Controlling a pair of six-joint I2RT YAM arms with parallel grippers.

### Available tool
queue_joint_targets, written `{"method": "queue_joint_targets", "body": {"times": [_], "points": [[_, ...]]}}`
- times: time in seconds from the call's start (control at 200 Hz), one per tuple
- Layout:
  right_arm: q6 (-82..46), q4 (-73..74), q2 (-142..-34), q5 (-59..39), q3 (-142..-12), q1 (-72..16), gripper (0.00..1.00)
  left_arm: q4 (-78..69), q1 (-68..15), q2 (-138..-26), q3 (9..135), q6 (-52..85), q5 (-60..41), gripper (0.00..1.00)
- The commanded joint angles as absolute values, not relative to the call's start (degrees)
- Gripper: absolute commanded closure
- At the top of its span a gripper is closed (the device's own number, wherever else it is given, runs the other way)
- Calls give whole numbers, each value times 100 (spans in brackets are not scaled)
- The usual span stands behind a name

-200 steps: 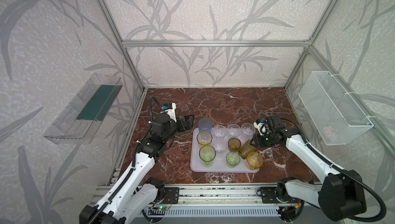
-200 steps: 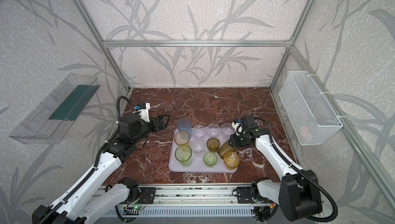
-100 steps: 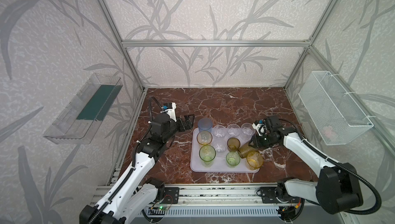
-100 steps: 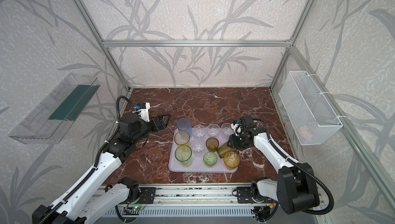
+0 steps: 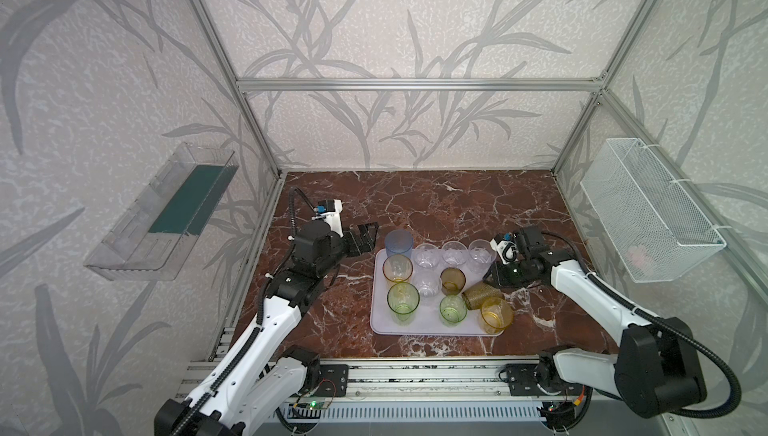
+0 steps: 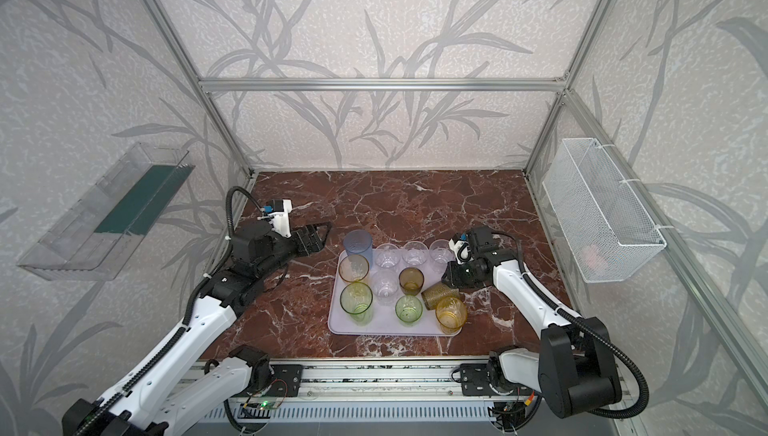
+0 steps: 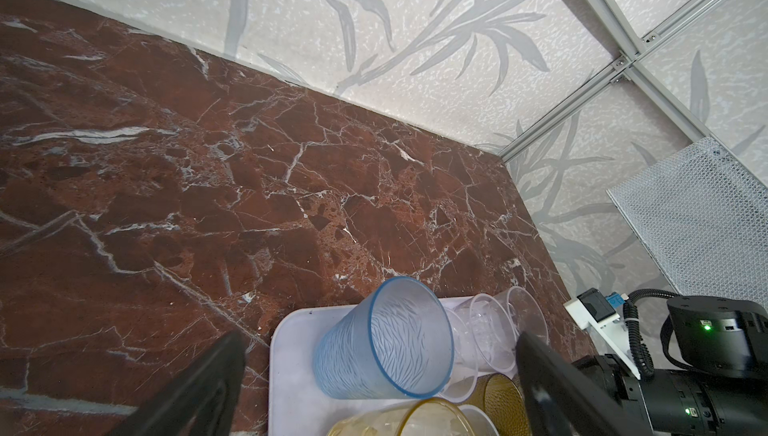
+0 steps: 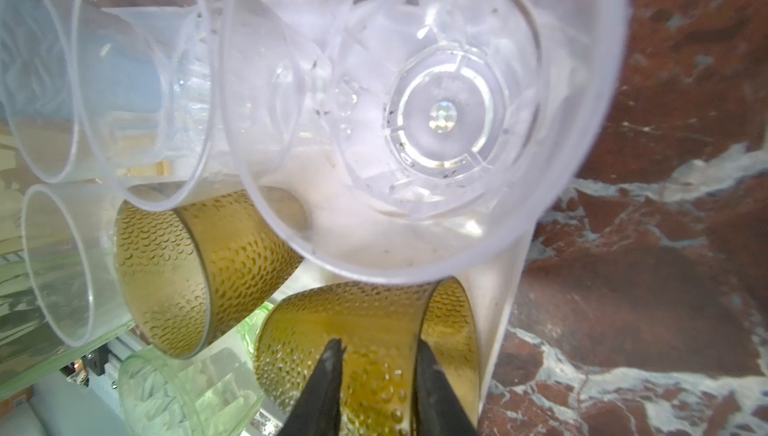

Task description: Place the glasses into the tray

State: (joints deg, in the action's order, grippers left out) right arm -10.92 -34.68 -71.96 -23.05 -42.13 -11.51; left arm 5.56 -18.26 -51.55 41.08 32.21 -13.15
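Note:
The pale lilac tray (image 5: 426,325) (image 6: 382,325) holds several upright glasses: clear, green, amber, olive and a taller frosted blue one (image 5: 398,242) (image 7: 386,338). A dark olive-brown glass (image 5: 478,294) (image 6: 436,293) (image 8: 365,330) lies on its side at the tray's right edge, leaning on an amber glass (image 5: 496,315). My right gripper (image 5: 492,280) (image 8: 376,355) is right over it, its fingers a narrow gap apart near the rim. I cannot tell whether they touch it. My left gripper (image 5: 368,236) (image 7: 378,346) stands wide open and empty, left of the blue glass.
A white wire mesh basket (image 5: 648,213) hangs on the right wall. A clear bin with a green bottom (image 5: 166,213) hangs on the left wall. The marble floor (image 5: 436,205) stretches behind the tray. An aluminium rail (image 5: 415,375) runs along the front.
My right gripper's fingers have drawn closer together over the lying olive-brown glass, and the arm has edged slightly toward the tray. The left arm has not moved.

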Motion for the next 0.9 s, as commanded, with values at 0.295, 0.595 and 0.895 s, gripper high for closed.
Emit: {"method": "queue_joint_targets", "body": {"times": [0.295, 0.595, 0.895], "points": [[-1178, -3733, -6901, -1999, -4073, -1138, 76, 480, -1819, -5104, 3990, 3287, -1230, 1], [-1295, -3803, -6754, -2160, -3997, -1138, 75, 490, -1819, -5072, 3973, 3288, -1222, 1], [-1521, -3867, -6741, -2211, -3910, -1143, 59, 484, -1819, -5027, 3937, 3300, -1209, 1]]}}
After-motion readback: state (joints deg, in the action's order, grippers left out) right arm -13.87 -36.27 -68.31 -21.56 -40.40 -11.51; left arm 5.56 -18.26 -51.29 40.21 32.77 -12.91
